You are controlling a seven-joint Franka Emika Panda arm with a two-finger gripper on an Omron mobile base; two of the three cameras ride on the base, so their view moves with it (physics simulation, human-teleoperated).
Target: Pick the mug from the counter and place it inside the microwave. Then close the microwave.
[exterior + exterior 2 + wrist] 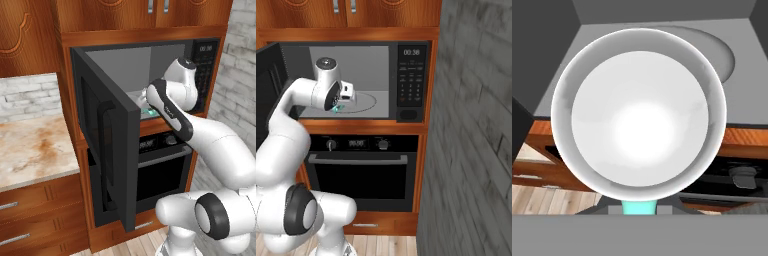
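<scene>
Left base view: the white arm reaches up from the lower right into the open microwave (200,60), whose dark door (107,145) swings out toward the camera on the left. The hand (145,102) is at the mouth of the grey cavity, mostly hidden behind the arm's own wrist, with a sliver of the teal mug (148,112) showing just below it. Well off to the hand's left lies the beige marble counter (35,145), and beneath the hand sits the black oven (160,170). Right base view: the arm rises from the lower left and bends into the microwave (411,75); the hand (345,97) is inside the front left part of the cavity, with a bit of teal mug (337,108) just under it, and the round plate (363,102) lies on the cavity floor beside and beyond the hand. The oven (358,170) is directly below. Hand view: the mug (639,115) is seen from straight above, its pale rim and white inside very close, its teal handle at the bottom edge where the hand is closed on it. Past the mug is the grey microwave floor (739,100) with the curved plate edge (722,50), and below the cavity's front lip the wooden trim and oven top.
</scene>
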